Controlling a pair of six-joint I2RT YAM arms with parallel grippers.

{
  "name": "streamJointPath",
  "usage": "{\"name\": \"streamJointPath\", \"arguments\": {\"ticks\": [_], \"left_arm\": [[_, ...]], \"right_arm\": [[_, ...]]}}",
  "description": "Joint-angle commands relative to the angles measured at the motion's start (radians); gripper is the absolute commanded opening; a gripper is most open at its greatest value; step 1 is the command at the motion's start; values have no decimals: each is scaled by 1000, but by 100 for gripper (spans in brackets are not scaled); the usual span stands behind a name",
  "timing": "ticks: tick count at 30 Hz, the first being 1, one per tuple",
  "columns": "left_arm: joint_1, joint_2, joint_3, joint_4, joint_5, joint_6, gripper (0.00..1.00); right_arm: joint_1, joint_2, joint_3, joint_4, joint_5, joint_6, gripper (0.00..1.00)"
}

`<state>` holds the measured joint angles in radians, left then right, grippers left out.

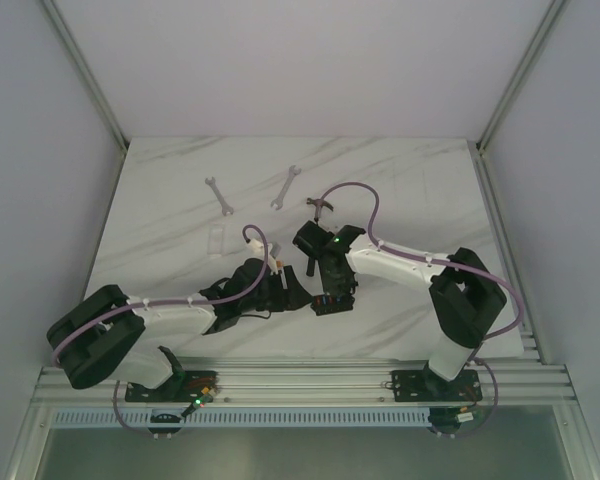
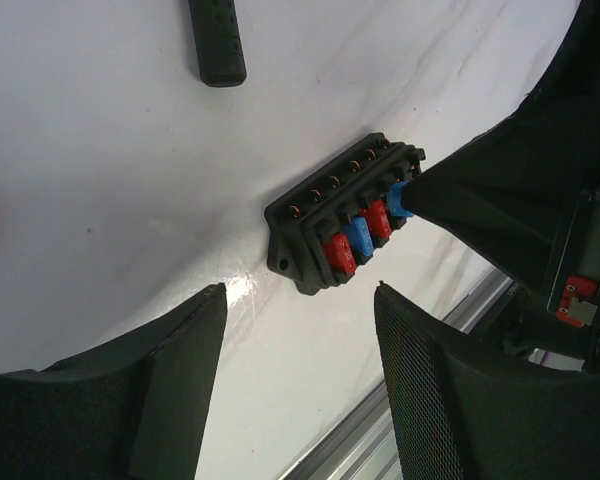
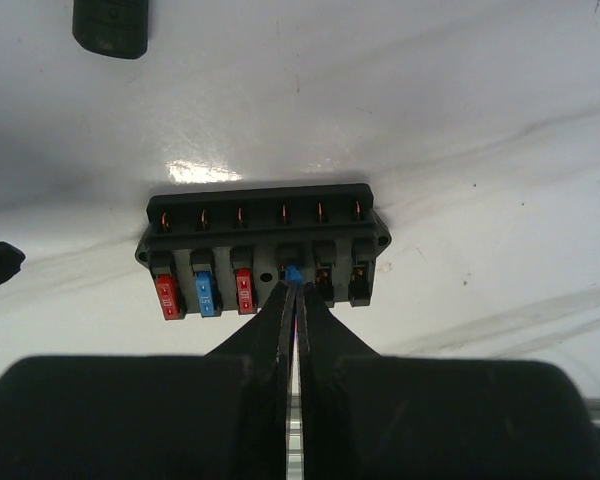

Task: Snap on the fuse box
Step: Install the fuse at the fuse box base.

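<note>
White marble tabletop (image 1: 180, 200), pale walls (image 1: 280, 60); fuse box (image 3: 265, 215) flat; right end effector (image 3: 295, 290) pinching blue fuse (image 3: 293, 273); left end effector (image 2: 298, 300) open.

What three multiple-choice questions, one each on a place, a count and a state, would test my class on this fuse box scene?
1. Where do the wrenches lie?
A. at the far side of the table
B. at its near edge
C. on a shelf

2. How many red fuses sit in the fuse box?
A. one
B. two
C. five

3. The right gripper is:
A. wide open
B. out of view
C. shut on a blue fuse

Answers:
1 A, both lie far from the arm bases.
2 B, two red ones show in its slots.
3 C, its tips pinch the fuse at the box.
</note>
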<state>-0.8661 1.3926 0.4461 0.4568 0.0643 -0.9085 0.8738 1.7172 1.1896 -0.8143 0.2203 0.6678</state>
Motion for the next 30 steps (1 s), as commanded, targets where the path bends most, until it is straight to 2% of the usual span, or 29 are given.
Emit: {"name": "streamJointPath", "arguments": {"ticks": [1, 14, 17, 24, 30], "left_arm": [[-5, 6, 18, 24, 6, -9, 69], [-5, 58, 38, 29, 28, -8, 68], [-4, 60, 39, 35, 29, -9, 67], [-18, 80, 50, 60, 18, -7, 63], [-23, 106, 73, 58, 3, -10, 61]], "right_arm": [[0, 80, -82, -27, -44, -14, 0], [21, 29, -24, 31, -82, -37, 0], [19, -14, -8, 22, -35, -25, 11], [17, -69, -5, 2, 34, 6, 25], [19, -75, -41, 35, 21, 19, 30]]}}
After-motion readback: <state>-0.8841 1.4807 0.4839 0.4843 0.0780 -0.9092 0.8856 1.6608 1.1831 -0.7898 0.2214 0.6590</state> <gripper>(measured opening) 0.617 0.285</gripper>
